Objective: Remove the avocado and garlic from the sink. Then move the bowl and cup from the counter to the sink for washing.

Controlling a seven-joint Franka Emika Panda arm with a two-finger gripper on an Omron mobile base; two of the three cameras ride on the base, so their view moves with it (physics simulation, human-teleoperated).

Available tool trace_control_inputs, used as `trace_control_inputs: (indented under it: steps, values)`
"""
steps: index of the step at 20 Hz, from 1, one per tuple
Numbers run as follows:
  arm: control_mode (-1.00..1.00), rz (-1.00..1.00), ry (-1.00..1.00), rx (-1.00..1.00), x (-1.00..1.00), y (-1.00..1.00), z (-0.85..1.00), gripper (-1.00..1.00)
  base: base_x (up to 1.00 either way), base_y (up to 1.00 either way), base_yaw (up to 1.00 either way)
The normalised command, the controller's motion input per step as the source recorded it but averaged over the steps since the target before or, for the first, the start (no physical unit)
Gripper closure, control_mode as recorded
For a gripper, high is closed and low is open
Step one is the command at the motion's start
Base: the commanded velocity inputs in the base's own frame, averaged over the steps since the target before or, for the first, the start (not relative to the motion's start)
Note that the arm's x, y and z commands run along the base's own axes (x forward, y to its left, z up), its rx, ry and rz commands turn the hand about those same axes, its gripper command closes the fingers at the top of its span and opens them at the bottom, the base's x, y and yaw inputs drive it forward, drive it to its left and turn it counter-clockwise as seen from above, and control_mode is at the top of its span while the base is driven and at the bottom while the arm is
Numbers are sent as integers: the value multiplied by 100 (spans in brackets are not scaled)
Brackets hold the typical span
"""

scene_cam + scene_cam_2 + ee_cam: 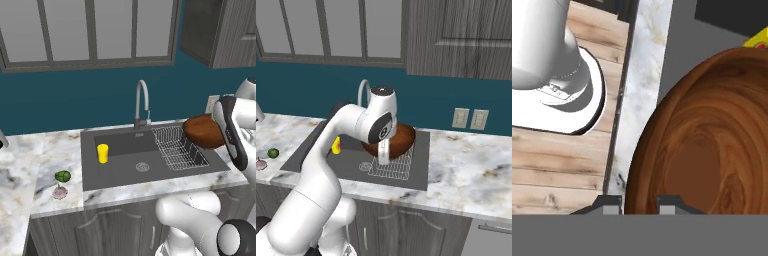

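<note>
The tool (640, 202) grips the rim of the wide reddish-brown wooden bowl (204, 131), held above the dark-grey sink's (120, 170) wire rack (179, 148).

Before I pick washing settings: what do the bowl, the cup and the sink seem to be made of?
Bowl: looks like wood, reddish-brown with swirling grain and a smooth, slightly glossy finish.
Cup: bright yellow with a red mark, probably plastic, though the look leaves it open.
Sink: dark grey and matte, maybe composite or coated metal; its wire rack looks like steel.
</note>
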Motion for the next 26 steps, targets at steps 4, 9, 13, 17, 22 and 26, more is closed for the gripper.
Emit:
trace_control_inputs:
  steps: [4, 9, 13, 17, 22, 26]
  values:
    - [-100, 15, 2, 2, -9, 36, 0, 100, 0, 0, 0]
    - [-100, 13, 3, 2, -5, 39, 0, 100, 0, 0, 0]
    - [-100, 9, 6, 3, 0, 39, 0, 100, 0, 0, 0]
    - [-100, 4, 11, 7, 0, 33, -2, 100, 0, 0, 0]
    - [-100, 1, 12, 8, 3, 33, -2, 100, 0, 0, 0]
    - [-100, 0, 8, 8, 7, 34, -3, 100, 0, 0, 0]
